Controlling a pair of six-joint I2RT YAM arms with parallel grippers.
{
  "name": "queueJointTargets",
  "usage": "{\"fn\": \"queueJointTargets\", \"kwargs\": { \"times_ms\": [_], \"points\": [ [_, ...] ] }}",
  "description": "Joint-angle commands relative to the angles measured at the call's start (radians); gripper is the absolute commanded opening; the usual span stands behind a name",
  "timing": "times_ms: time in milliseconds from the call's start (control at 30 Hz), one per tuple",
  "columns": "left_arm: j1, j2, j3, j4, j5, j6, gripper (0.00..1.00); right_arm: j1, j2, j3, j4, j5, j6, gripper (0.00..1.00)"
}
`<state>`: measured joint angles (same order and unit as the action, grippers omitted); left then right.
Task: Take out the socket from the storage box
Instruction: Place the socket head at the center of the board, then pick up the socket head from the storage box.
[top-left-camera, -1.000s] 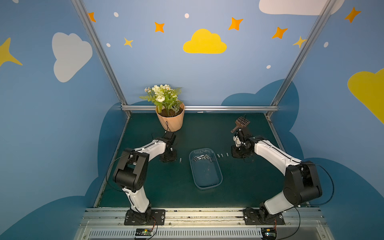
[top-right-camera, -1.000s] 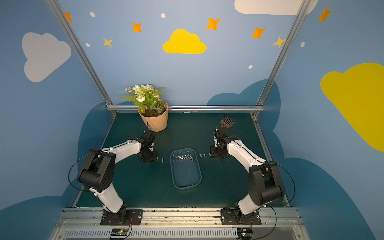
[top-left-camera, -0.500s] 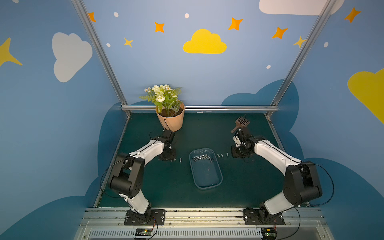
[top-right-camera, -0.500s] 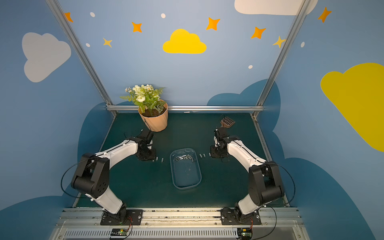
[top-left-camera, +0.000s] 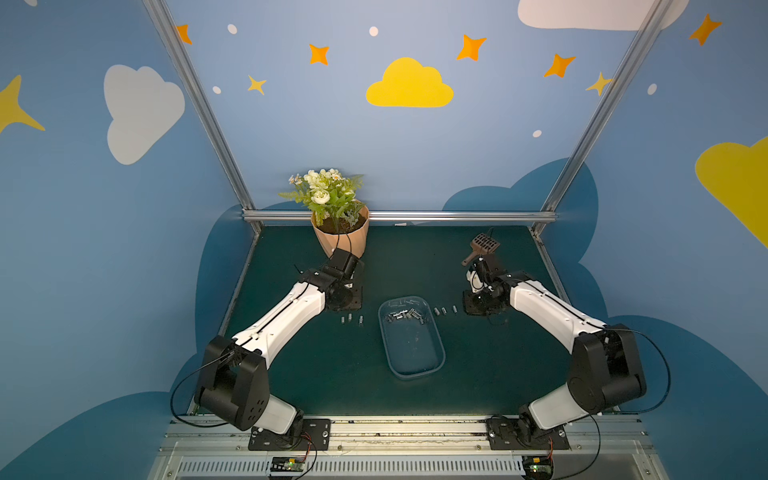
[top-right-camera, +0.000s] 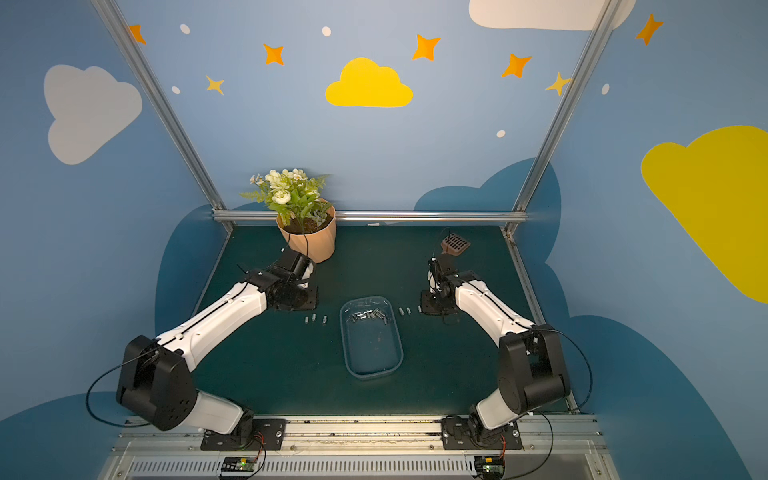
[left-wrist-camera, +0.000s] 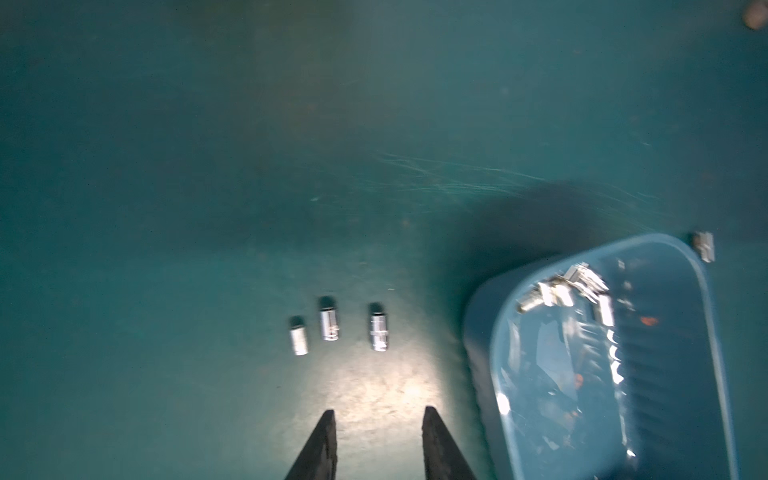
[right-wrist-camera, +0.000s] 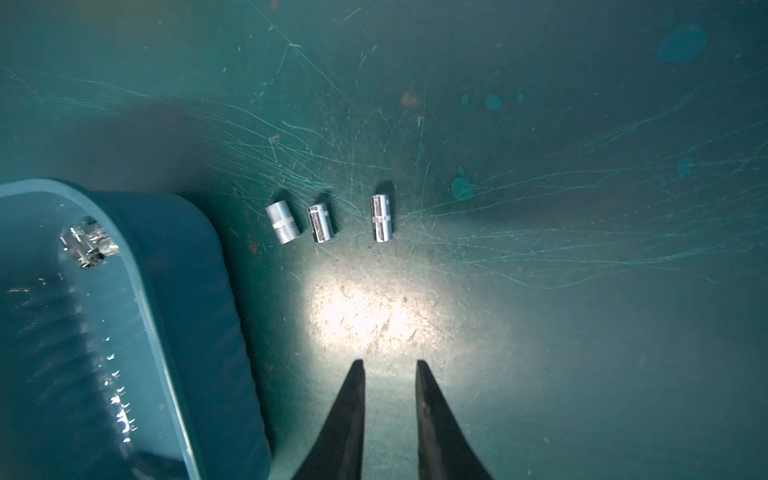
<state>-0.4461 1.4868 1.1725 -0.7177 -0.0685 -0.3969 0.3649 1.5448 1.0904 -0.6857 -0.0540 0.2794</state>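
Note:
The storage box (top-left-camera: 432, 365) is a shallow blue translucent tub in the middle of the green mat, seen in both top views (top-right-camera: 353, 365). Several shiny sockets (top-left-camera: 405, 316) lie bunched at its far end. Three sockets (left-wrist-camera: 328, 320) lie in a row on the mat left of the box, three more (right-wrist-camera: 321, 223) on its right. My left gripper (left-wrist-camera: 379, 411) hovers open just short of the left row, nothing between its fingers. Short of the right row, my right gripper (right-wrist-camera: 390, 363) is open by a narrow gap and holds nothing.
A peach flowerpot (top-left-camera: 340, 241) with white flowers stands at the back left, just behind my left wrist. A brown slotted scoop (top-left-camera: 484, 245) lies at the back right, behind my right wrist. A metal rail (top-left-camera: 436, 216) closes the far edge of the mat.
My left arm's elbow has sunk toward the front while its wrist stayed near the left row, and its fingers have spread a little. The right arm has not moved.

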Motion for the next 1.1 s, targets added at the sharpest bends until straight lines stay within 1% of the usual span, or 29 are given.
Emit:
{"fn": "queueJointTargets", "kwargs": {
  "times_ms": [0, 167, 367, 500, 667, 867, 1067],
  "points": [
    [-0.027, 0.002, 0.028, -0.033, -0.020, -0.040, 0.37, 0.024, -0.029, 0.034, -0.025, -0.008, -0.009, 0.23],
    [-0.029, -0.017, 0.029, 0.003, 0.013, -0.055, 0.39, 0.093, -0.035, 0.085, -0.041, 0.008, -0.023, 0.24],
    [-0.027, -0.057, -0.002, -0.001, -0.026, -0.064, 0.40, 0.203, 0.001, 0.151, -0.023, -0.007, -0.031, 0.25],
    [-0.012, -0.101, -0.045, 0.010, -0.048, -0.076, 0.42, 0.270, 0.069, 0.208, -0.018, -0.010, -0.039, 0.25],
    [0.012, -0.153, -0.102, 0.018, -0.056, -0.097, 0.43, 0.324, 0.166, 0.274, -0.021, -0.003, -0.042, 0.24],
    [0.037, -0.203, -0.162, 0.038, -0.045, -0.111, 0.45, 0.365, 0.272, 0.328, -0.019, 0.002, -0.033, 0.23],
    [0.051, -0.211, -0.183, 0.046, -0.035, -0.114, 0.45, 0.394, 0.365, 0.375, -0.012, 0.008, -0.034, 0.23]
  ]
}}
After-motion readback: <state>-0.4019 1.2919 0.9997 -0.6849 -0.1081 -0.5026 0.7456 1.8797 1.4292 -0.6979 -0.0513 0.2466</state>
